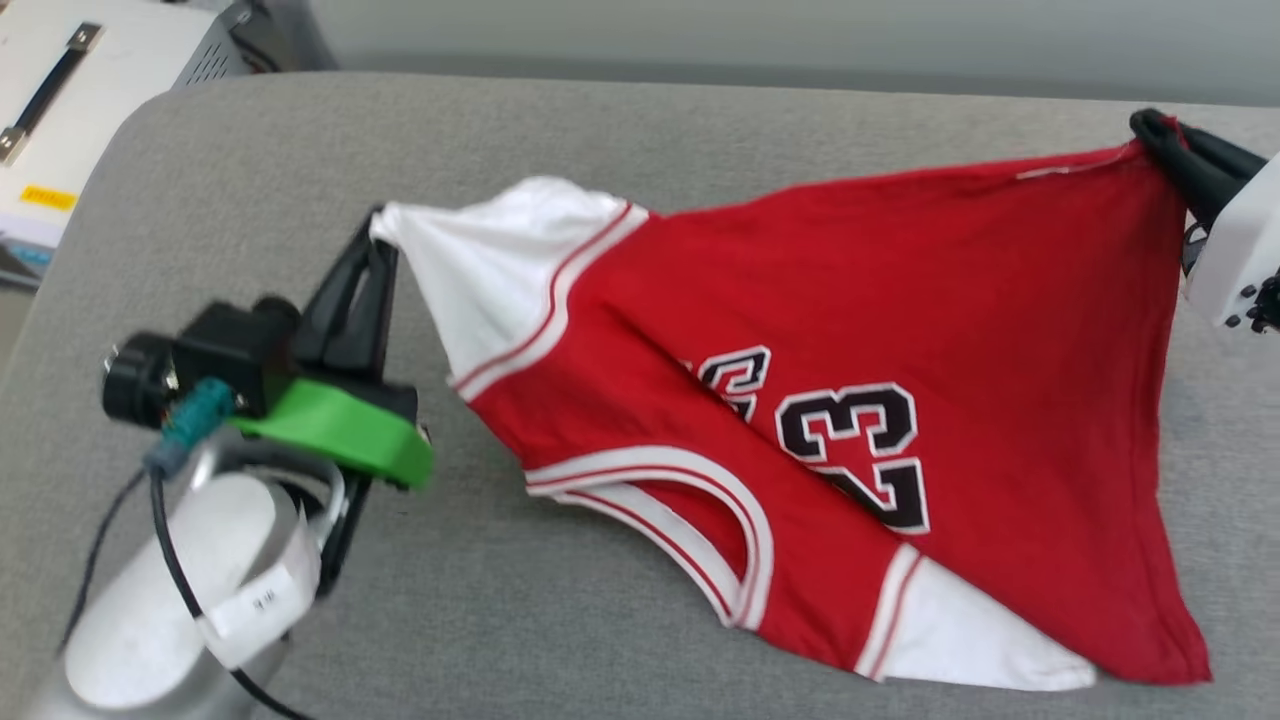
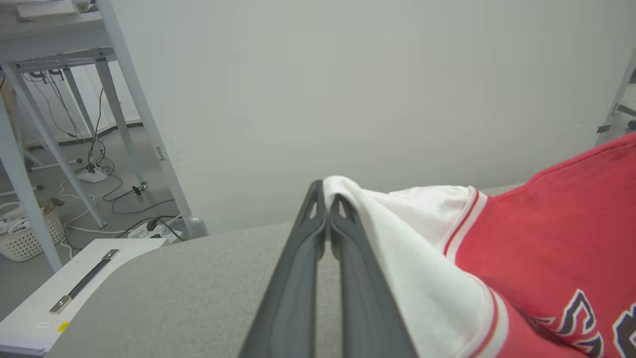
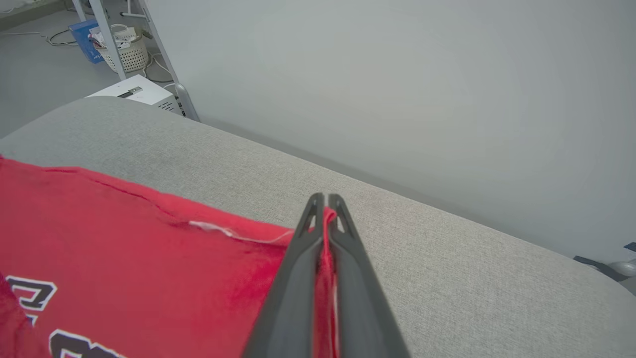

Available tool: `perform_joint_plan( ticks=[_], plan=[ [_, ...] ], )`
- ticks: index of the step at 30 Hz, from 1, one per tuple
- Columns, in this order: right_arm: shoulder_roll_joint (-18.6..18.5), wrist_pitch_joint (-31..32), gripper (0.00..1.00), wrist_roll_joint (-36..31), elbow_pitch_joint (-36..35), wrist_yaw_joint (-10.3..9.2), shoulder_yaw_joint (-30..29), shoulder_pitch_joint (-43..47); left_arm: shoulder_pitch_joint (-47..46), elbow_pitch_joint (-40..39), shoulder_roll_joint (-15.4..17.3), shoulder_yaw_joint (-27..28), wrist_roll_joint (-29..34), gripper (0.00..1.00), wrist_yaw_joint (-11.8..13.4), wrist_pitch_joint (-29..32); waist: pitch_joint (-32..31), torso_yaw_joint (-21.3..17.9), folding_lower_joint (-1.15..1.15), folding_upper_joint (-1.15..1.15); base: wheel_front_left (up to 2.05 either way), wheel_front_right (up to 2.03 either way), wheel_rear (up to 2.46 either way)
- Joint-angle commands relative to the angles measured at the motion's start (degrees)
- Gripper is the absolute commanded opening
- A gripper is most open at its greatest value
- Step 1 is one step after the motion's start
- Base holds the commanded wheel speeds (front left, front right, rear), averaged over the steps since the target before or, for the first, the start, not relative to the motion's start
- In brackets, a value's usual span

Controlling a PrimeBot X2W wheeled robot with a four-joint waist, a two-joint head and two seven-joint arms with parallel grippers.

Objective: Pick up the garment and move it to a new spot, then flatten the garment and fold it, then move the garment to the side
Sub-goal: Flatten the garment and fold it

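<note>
The garment [image 1: 900,330], a red jersey with white sleeves, striped trim and a black "23" print, hangs stretched between both arms above the grey cushion [image 1: 620,130]. My left gripper [image 1: 378,225] is shut on the tip of one white sleeve [image 2: 397,233], and the pinch shows at the fingertips [image 2: 318,199] in the left wrist view. At the far right my right gripper [image 1: 1150,125] is shut on a red hem corner [image 3: 325,219]. The lower part of the garment [image 1: 980,640] droops toward the cushion's near side, folded over itself.
The cushion [image 3: 447,258] runs wide under the garment, with bare grey surface to the left and front. A white case with a black handle [image 1: 60,90] stands beyond its left end. Table legs, cables and a white basket [image 2: 25,238] sit on the floor behind.
</note>
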Motion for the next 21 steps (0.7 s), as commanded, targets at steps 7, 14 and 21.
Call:
perform_joint_plan(
  ticks=[7,14,21],
  plan=[
    [-0.2,-0.2,0.00,-0.5,-5.7,-0.02,-4.2,-0.6,-12.2,-1.2,1.3,0.8,2.5,0.00,-2.5,3.3,-1.2,-4.4,0.00,0.00,0.00,0.00,0.00],
    [-0.2,2.7,0.00,-3.9,-8.7,-0.02,-9.0,-8.4,-29.0,1.5,-1.2,1.1,3.3,0.00,-6.3,6.3,5.9,-5.2,0.00,0.00,0.00,0.00,0.00],
    [0.7,5.5,0.00,-7.7,-6.9,-0.02,-12.0,-24.6,-50.6,9.2,-3.7,1.1,6.0,0.00,-11.0,8.7,14.7,-5.6,0.00,0.00,0.00,0.00,0.00]
  ],
)
